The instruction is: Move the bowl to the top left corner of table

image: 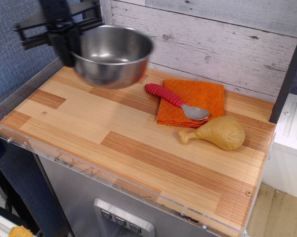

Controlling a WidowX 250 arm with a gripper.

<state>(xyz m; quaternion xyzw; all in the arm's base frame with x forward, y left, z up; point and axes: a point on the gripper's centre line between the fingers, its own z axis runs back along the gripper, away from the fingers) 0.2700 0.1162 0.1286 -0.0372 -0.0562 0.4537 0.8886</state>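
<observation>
light soft and even, fairly bright, no hard dark spots. table point(138, 143) wood well lit, colours warm. bowl point(111, 55) shiny, pale glints inside and on rim, edges a bit smeared by blur. gripper point(64, 37) dark, fuzzy, hard to make out. small faint shadow under toy chicken leg point(217, 132) and spoon point(177, 101). orange cloth point(193, 102) sharp and clear. clear plastic edge point(113, 178) catches pale shine. picture a little grainy. lower corners dimmer.
</observation>
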